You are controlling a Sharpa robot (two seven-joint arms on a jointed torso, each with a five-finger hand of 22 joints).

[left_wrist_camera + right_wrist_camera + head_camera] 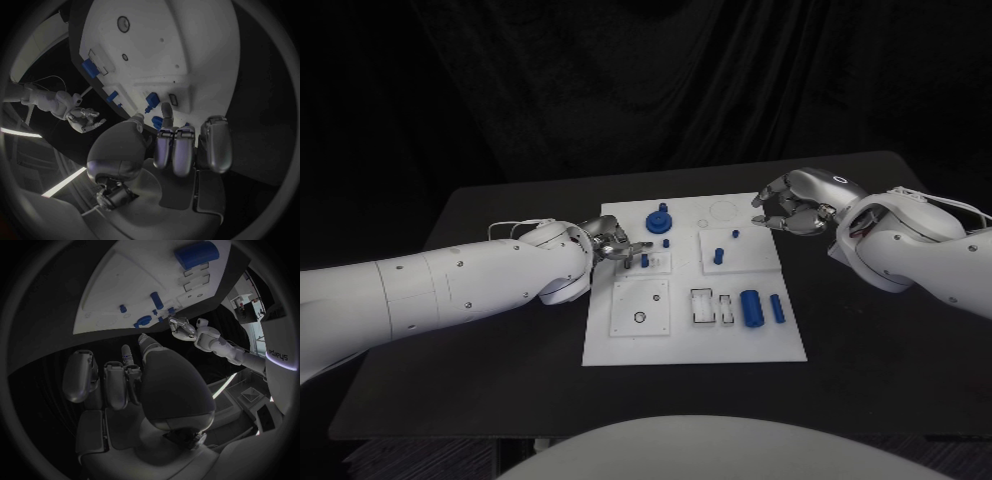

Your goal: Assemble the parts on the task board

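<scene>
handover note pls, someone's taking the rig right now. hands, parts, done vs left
Left hand: over the task board, left edge, fingers at a small blue part; grasp unclear.
Right hand: at the board's far right corner, fingers curled, holds nothing.
Parts: blue gear and pegs stand at the far end; two blue cylinders lie loose, near right.
Left: seat the loose pieces.

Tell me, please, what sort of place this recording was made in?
Probably a robotics lab test bench: a black table against a dark curtain, bearing a white task board with small blue parts, for an assembly trial.
</scene>
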